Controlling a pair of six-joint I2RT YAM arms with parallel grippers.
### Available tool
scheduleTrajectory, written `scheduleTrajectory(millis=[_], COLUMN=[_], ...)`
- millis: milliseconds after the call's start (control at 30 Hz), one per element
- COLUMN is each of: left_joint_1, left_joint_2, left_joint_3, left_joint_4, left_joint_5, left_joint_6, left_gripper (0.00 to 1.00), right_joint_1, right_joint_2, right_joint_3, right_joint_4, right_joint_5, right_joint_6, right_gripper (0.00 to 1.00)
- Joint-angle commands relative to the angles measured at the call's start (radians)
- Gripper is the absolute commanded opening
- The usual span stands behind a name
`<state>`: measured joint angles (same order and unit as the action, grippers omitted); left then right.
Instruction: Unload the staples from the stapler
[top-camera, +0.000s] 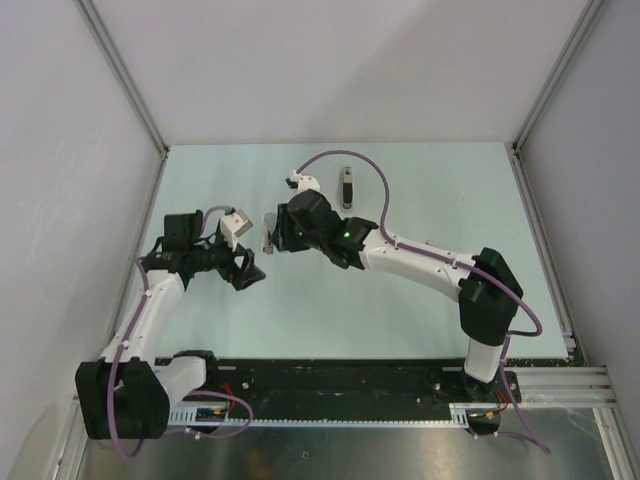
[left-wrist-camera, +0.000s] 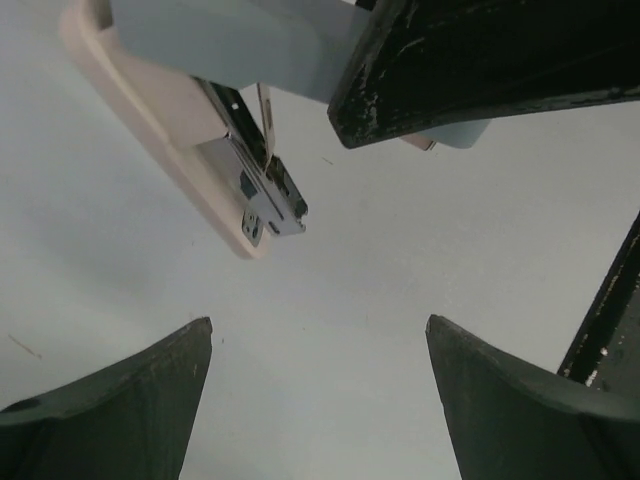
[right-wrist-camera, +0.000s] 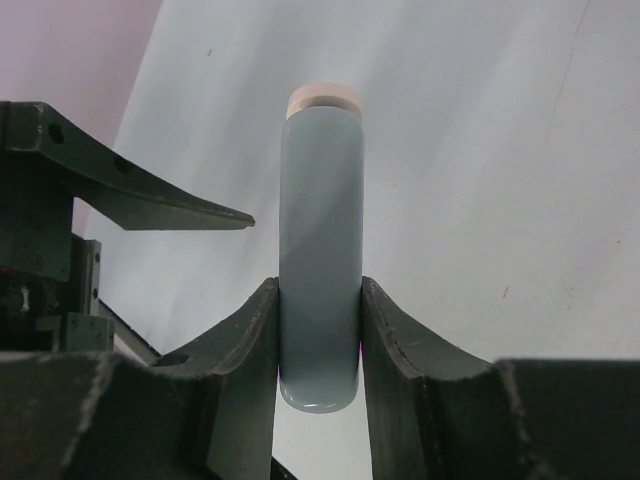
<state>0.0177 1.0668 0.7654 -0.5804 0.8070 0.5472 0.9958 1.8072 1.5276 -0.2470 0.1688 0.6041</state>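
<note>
Jaws of right gripper (right-wrist-camera: 320, 288) clamped on stapler (right-wrist-camera: 320, 180); left gripper (left-wrist-camera: 318, 328) jaws wide, empty, nearby

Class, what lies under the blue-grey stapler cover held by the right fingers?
A silvery metal magazine over a pale pink base; any staples inside are not visible.

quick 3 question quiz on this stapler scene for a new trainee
1. True or false: the left gripper is shut on the stapler.
2. Which one holds the stapler? A: left gripper. B: right gripper. C: neither.
3. Fill in: the dark bar lies alone on the ___.
Key: 1 false, it is open and empty; 2 B; 3 table.
</note>
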Motion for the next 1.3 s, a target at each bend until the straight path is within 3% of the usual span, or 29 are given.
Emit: scheduleTrajectory(millis=[0,200,433,700,967,1267], left_joint_1=[0.002,0.057,0.137,0.158,0.159,0.158], left_joint_2=[0.006,0.081,0.146,0.115,0.107,0.096], left_joint_3=[-0.030,-0.046,0.000,-0.041,-0.070,-0.067], left_joint_4=[0.004,0.004,0.004,0.004,0.004,0.004], left_joint_5=[0.031,0.037,0.139,0.224,0.190,0.152], left_joint_6=[0.164,0.256,0.298,0.314,0.358,0.406], left_gripper=[0.92,0.85,0.59,0.57,0.55,0.36], right_joint_1=[0.014,0.033,0.044,0.056,0.063,0.071], right_joint_2=[0.000,0.005,0.008,0.015,0.012,0.007], right_joint_3=[0.003,-0.012,-0.031,-0.034,-0.039,-0.059], right_joint_4=[0.082,0.090,0.113,0.138,0.138,0.151], right_joint_5=[-0.035,-0.057,-0.086,-0.103,-0.110,-0.134], right_joint_6=[0.062,0.086,0.109,0.128,0.129,0.143], right_gripper=[0.00,0.00,0.00,0.00,0.00,0.00])
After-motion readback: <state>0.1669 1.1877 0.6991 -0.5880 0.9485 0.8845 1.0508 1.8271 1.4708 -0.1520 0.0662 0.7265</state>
